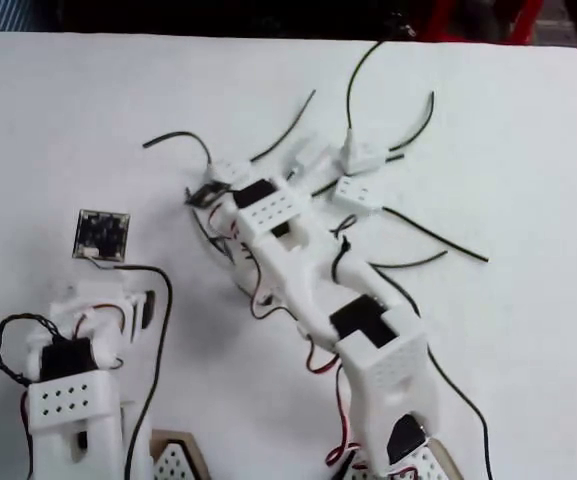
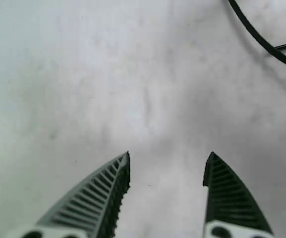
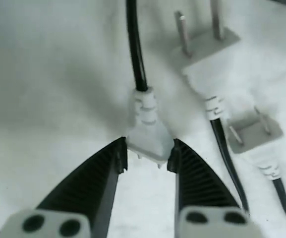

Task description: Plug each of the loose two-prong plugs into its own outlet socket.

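Where the white table (image 1: pixel 528 330) ends at its far edge, a dark strip of room runs behind it, with red shapes (image 1: pixel 478 20) at one corner. Two white arms stand on the table. The left arm (image 1: pixel 68 395) is folded up near the front edge. The right arm (image 1: pixel 368 350) is stretched toward the middle, where white plugs (image 1: pixel 358 160) and thin black cords (image 1: pixel 433 235) lie in a loose cluster. From above I cannot count the plugs for certain.

The right wrist view shows three. Each is white and flat-bodied, with a ribbed collar where its black cord enters and two metal prongs at the wide end.

The held plug (image 3: pixel 149 131) sits between the ribbed fingers of the right gripper (image 3: pixel 148 148), which press on both sides of its wide end. Its cord runs straight away from the gripper. I cannot tell whether it is lifted or resting on the table. The second plug (image 3: pixel 202 47) lies just beside that cord with its prongs pointing away from the gripper. The third plug (image 3: pixel 254 131) lies near the second one's cord.

The left gripper (image 2: pixel 168 156) hangs over bare table with its fingers spread wide and nothing between them. One cord (image 2: pixel 261 39) crosses the table beyond it.
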You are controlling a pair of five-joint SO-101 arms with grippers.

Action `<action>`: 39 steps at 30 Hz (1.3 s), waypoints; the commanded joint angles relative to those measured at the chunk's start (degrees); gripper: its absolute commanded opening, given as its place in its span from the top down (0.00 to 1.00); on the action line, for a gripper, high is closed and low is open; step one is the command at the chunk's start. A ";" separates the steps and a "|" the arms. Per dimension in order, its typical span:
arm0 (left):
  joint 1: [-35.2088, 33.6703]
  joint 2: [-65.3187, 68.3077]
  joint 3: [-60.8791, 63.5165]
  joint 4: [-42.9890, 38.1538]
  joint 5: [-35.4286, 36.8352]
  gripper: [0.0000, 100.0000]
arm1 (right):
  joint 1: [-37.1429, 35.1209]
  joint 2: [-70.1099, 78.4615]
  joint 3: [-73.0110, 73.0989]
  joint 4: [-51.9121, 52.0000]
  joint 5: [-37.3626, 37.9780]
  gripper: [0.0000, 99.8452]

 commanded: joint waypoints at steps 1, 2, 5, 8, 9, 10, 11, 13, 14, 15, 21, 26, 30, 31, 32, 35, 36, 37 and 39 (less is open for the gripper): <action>-0.40 -1.01 -0.26 -1.14 -0.53 0.76 | -0.40 -3.21 -0.35 1.89 0.79 0.98; -0.40 -1.01 -0.26 -1.14 -0.53 0.76 | -0.40 -4.09 0.18 2.77 0.79 0.98; -0.40 -1.01 -0.26 -1.14 -0.53 0.76 | -0.40 -7.34 3.43 4.53 0.88 0.98; -0.40 -1.01 -0.26 -1.14 -0.53 0.76 | -0.48 -11.38 8.88 4.44 2.73 0.98; -0.40 -1.01 -0.26 -1.14 -0.53 0.76 | -0.66 -12.70 10.46 4.26 3.87 0.97; -0.40 -1.01 -0.26 -1.14 -0.53 0.76 | -0.66 -13.85 11.96 3.47 4.48 0.96; -0.40 -1.01 -0.26 -1.14 -0.53 0.76 | -0.66 -14.99 13.36 2.51 4.57 0.93; -0.40 -1.01 -0.26 -1.14 -0.53 0.76 | -0.48 -16.40 14.95 1.89 4.48 0.86; -0.40 -1.01 -0.26 -1.14 -0.53 0.76 | -0.48 -16.92 15.47 1.80 4.48 0.83; -0.40 -1.01 -0.26 -1.14 -0.53 0.76 | -0.66 -17.27 15.82 1.98 4.48 0.81; -0.40 -1.01 -0.26 -1.14 -0.53 0.76 | -2.33 -17.36 15.47 -0.48 2.99 0.79; -0.40 -1.01 -0.26 -1.14 -0.53 0.76 | -3.38 -17.36 15.47 -4.62 -3.08 0.79; -0.40 -1.01 -0.26 -1.14 -0.53 0.76 | -3.30 -17.27 15.74 -6.29 -4.92 0.79; -0.40 -1.01 -0.26 -1.14 -0.53 0.76 | -3.30 -17.27 15.82 -6.64 -5.27 0.79; -0.40 -1.01 -0.26 -1.14 -0.53 0.76 | -3.30 -17.19 15.91 -6.81 -5.45 0.79; -0.40 -1.01 -0.26 -1.14 -0.53 0.76 | -3.38 -15.16 15.56 -6.90 -5.80 0.80; -0.40 -1.01 -0.26 -1.14 -0.53 0.76 | -3.47 -13.93 15.47 -7.25 -5.80 0.80; -0.40 -1.01 -0.26 -1.14 -0.53 0.76 | -3.56 -12.53 15.47 -8.13 -5.80 0.80; -0.40 -1.01 -0.26 -1.14 -0.53 0.76 | -3.47 -10.59 15.47 -9.36 -5.80 0.80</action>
